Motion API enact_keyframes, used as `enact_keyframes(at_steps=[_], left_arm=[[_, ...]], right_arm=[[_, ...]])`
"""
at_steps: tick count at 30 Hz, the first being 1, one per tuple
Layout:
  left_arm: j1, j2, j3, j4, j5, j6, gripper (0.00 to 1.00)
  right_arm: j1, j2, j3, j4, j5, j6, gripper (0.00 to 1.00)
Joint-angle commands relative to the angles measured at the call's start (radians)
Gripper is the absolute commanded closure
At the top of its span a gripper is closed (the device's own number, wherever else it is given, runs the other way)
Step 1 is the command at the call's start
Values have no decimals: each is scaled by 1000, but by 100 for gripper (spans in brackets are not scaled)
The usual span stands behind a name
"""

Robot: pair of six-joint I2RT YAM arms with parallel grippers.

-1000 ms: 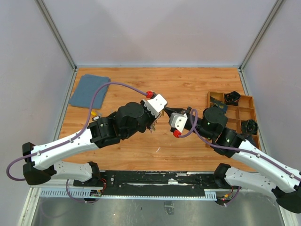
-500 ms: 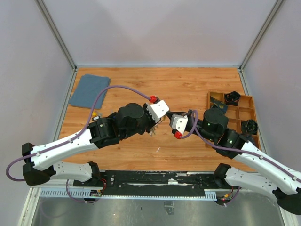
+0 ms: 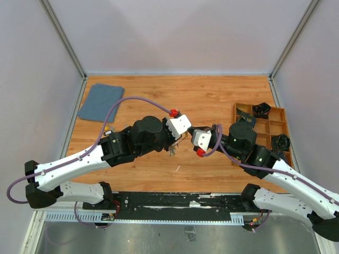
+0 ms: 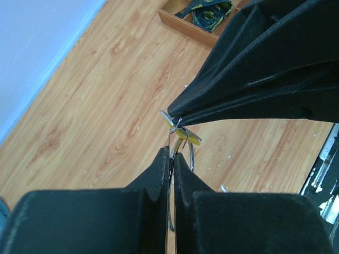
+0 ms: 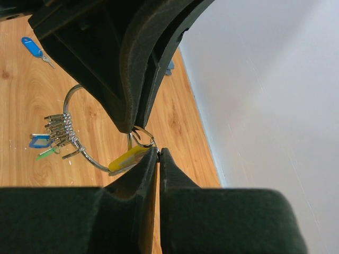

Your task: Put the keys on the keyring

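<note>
Left gripper [image 4: 170, 154] has jaws clenched on the keyring [image 5: 90, 161] (keys [image 5: 58, 129] strung along it); right gripper [image 5: 158, 153] jaws closed, seemingly nipping the yellow-tagged key [image 5: 127, 159].

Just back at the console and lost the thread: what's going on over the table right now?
The left tool is shut on the keyring above the middle of the table. A bunch of keys, blue and green tags among them, already hangs on it. The right tool pinches a yellow-tagged key right at the ring's wire; whether it is threaded on I cannot tell. One blue-tagged key lies loose on the table.
</note>
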Motion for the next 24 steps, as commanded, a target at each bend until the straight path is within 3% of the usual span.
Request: enact_keyframes(at_steps=[1,9,24], left_arm=[[-17,-6,-7,2,49,1,100],[-32,3,-2,-6,53,2,100],[-36,8,-25,25,-22,-26,100]], right_arm=[[7,-5,23,-12,57,-18,95],[7,2,18,56,113,28,86],[7,-61,0,49,186,118,81]])
